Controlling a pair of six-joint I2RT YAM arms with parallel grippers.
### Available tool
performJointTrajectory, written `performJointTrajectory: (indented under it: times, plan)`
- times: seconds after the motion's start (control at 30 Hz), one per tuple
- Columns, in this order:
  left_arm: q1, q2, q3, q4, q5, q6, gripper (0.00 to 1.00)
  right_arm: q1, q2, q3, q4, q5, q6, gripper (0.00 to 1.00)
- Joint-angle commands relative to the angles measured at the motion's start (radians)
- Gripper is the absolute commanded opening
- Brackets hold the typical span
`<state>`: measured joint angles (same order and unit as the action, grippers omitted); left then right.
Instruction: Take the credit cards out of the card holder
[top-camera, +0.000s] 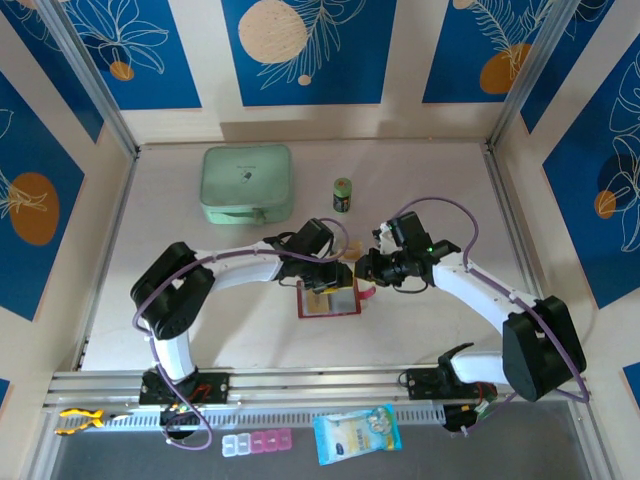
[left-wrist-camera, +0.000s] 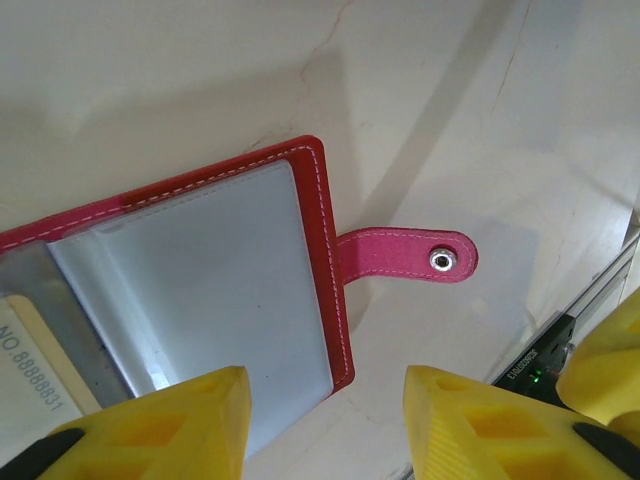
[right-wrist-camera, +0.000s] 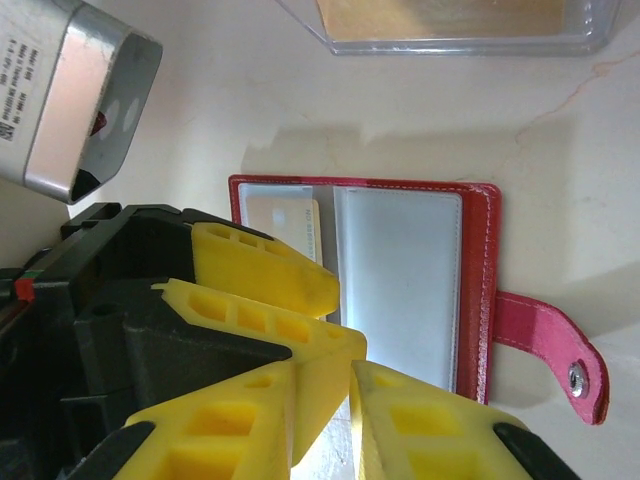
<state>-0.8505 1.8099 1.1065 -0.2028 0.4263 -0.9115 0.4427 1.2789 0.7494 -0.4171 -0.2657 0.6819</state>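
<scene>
My left tool (left-wrist-camera: 325, 388) gapes empty over the open card holder (right-wrist-camera: 400, 285), right tool (right-wrist-camera: 322, 378) nearly closed, grip unclear; next, pinch that credit card (right-wrist-camera: 285, 222).

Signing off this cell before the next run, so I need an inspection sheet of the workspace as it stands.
Surface: pale table, no spills seen.
Job's things: red wallet lies open and flat, snap tab loose; a cream card sits in a sleeve.
Clutter: clear tray beside the wallet, something tan inside; green case and small green can at the back; yellow object, pill box and blue packet on the near ledge.
Grippers: left gripper open over the wallet; right gripper nearly closed at the wallet's edge, grip cannot be told.
Cables: purple cables run along both arms.
Surroundings: blue patterned panels around the table.
</scene>
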Motion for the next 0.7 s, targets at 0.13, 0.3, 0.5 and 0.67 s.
performJointTrajectory:
  times: [0.13, 0.3, 0.5, 0.67]
  plan:
    - [0.005, -0.031, -0.006, -0.036, -0.006, 0.036, 0.43, 0.011, 0.002, -0.016, -0.007, -0.035, 0.016, 0.21]
    - [0.032, -0.096, -0.076, -0.023, -0.025, 0.033, 0.40, 0.033, 0.028, -0.014, 0.010, -0.035, 0.027, 0.20]
    - [0.064, -0.164, -0.167, 0.000, -0.036, 0.023, 0.35, 0.083, 0.095, 0.005, 0.048, -0.038, 0.048, 0.19]
    - [0.083, -0.209, -0.224, 0.001, -0.042, 0.020, 0.30, 0.137, 0.172, 0.028, 0.081, -0.034, 0.067, 0.18]
